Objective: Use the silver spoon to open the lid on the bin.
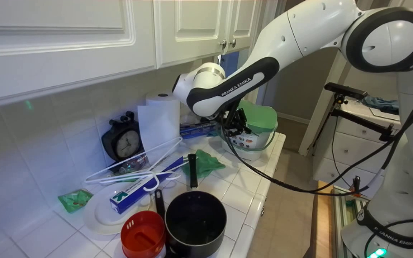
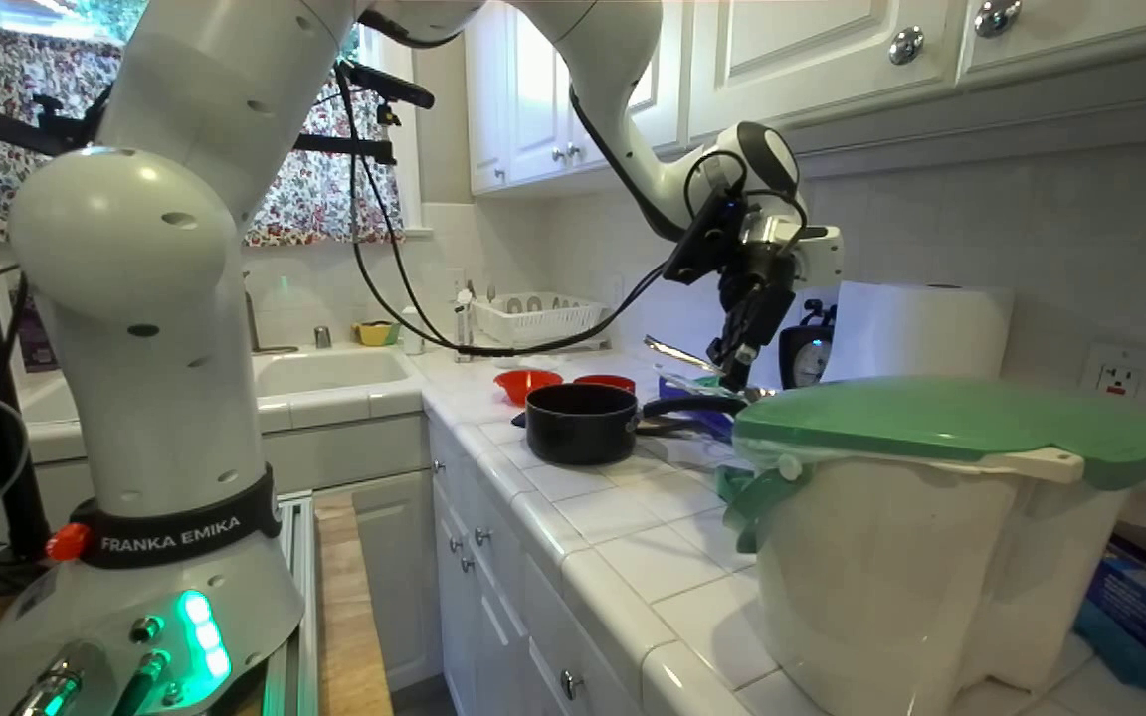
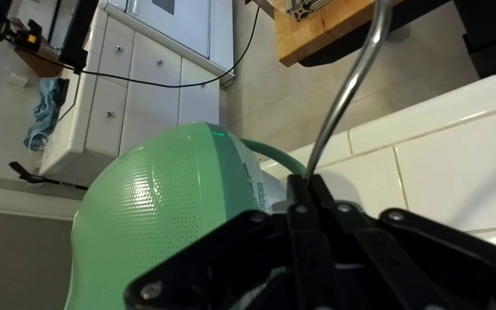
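My gripper is shut on the silver spoon, whose thin shiny stem runs up and away from the fingertips in the wrist view. An exterior view shows the spoon slanting out to one side of the gripper. A short bright piece also shows on the side toward the bin; contact with the lid cannot be made out. The light-green lid lies down over the whitish bin, which stands near the counter's edge. In the wrist view the lid is left of my fingers, and the bin's printed side is partly hidden.
A green handle loops from the bin. On the counter stand a paper towel roll, a black pot, a red bowl, a blue foil box and white hangers. Cabinets hang above.
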Robot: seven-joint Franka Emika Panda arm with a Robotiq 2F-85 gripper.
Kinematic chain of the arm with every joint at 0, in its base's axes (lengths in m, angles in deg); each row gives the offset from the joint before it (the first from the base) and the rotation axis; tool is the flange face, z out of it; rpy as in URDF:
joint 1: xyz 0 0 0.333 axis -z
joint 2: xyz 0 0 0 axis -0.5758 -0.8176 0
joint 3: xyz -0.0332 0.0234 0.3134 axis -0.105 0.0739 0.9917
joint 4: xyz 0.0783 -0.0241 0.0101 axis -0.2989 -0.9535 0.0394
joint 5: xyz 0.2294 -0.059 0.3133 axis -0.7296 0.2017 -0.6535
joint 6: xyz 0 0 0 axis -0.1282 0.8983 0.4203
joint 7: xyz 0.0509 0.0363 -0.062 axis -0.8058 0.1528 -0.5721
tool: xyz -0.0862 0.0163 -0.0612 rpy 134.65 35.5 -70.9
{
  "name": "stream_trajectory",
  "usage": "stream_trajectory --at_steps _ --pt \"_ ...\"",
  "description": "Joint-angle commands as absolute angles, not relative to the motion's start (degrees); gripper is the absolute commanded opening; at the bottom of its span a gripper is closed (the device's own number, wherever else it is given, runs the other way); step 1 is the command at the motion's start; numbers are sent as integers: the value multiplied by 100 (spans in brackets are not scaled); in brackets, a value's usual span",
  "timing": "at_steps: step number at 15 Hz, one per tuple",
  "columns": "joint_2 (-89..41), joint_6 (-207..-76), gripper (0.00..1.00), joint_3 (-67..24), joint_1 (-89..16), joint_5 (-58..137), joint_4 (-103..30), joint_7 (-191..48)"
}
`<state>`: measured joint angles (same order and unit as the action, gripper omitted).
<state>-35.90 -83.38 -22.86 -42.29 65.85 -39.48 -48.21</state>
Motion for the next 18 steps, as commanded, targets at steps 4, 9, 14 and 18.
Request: stream_trajectory --at_steps 4,9,14,18 --pt "-3716 -8114 4 -2255 -4257 6874 -3748 -5014" --pt "-3797 -8151 4 -2226 -4252 6843 -3710 -5037" --pt "-3902 -8166 4 -2219 -4253 6852 -3668 -5073" --pt "-3942 -8184 4 -2235 -4255 6900 -3622 -5086"
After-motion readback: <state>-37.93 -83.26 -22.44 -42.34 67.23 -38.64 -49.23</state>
